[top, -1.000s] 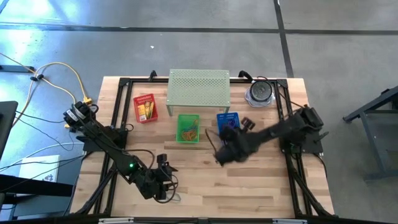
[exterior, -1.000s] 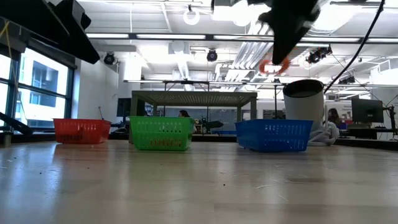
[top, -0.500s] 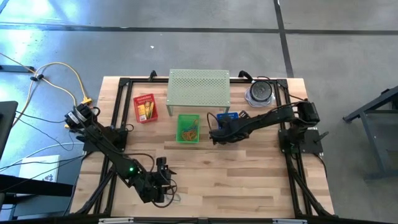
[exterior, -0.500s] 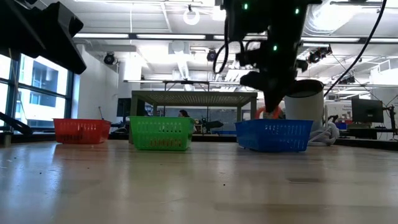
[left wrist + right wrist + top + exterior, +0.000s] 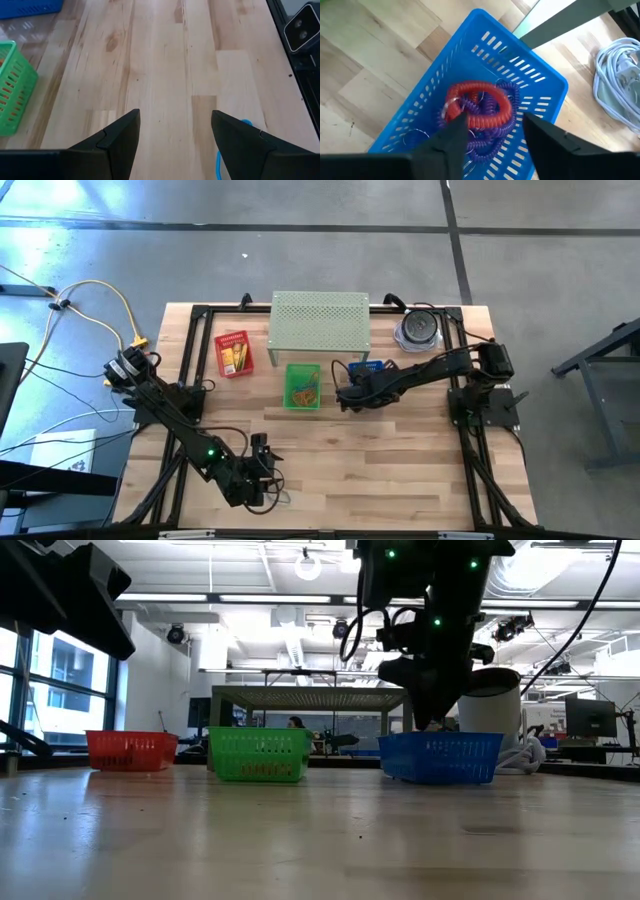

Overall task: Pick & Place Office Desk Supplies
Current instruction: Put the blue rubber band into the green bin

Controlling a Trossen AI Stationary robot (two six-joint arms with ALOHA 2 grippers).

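My right gripper (image 5: 495, 122) hangs open just above the blue basket (image 5: 420, 100), which stands right of centre near the far edge (image 5: 358, 366). Below its fingertips a red coiled loop (image 5: 485, 107) lies in the basket on purple coiled loops (image 5: 492, 137). I cannot tell whether a finger touches the red loop. Near the table's front edge my left gripper (image 5: 175, 115) is open over bare wood (image 5: 268, 470), with a thin blue loop (image 5: 219, 160) on the table beside one finger.
A green basket (image 5: 303, 385) with orange loops stands left of the blue one, and a red basket (image 5: 234, 353) with yellow packets farther left. The pale green perforated shelf (image 5: 320, 322) is behind them. A grey round container (image 5: 418, 328) and white cable (image 5: 620, 75) sit far right.
My right gripper has come down to the blue basket, carrying the red loop below its fingers. The loop, last seen just above the basket's rim, now lies inside on the purple loops.
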